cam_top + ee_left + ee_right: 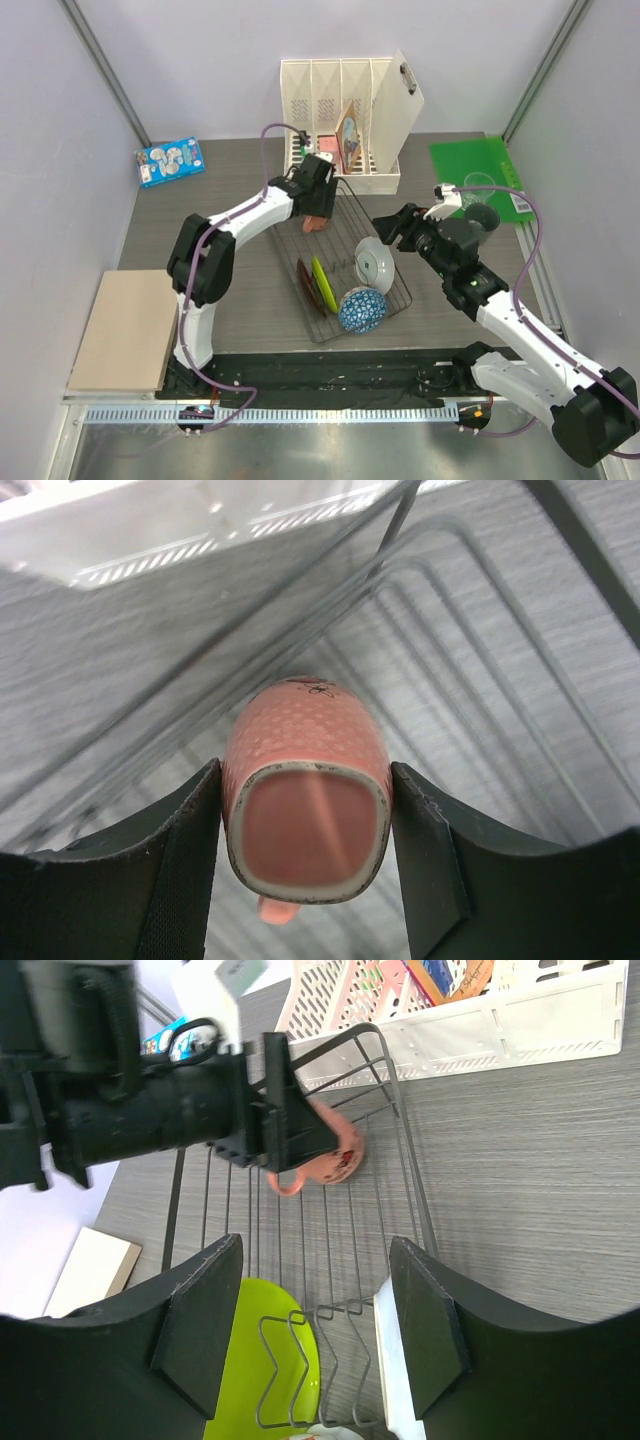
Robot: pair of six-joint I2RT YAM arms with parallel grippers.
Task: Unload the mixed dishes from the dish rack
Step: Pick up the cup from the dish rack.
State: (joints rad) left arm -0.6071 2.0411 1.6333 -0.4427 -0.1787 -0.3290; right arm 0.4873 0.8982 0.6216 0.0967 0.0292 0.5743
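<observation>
Over the grey tabletop (250,290), left gripper (305,845) clenches the pink mug (305,770) while right gripper (315,1250) gapes empty.

No legible txt anywhere so far. Dark squiggle on the pink mug (305,770) at the far end of the dish rack (352,262), can't make it out. The blue packet (170,163), far left of rack, has printed pics, lettering too small. The green mat (455,160), right of rack, has a white label (519,201) w/ print, also too small. The cream file holder (345,110) behind rack shows no readable marks.
</observation>
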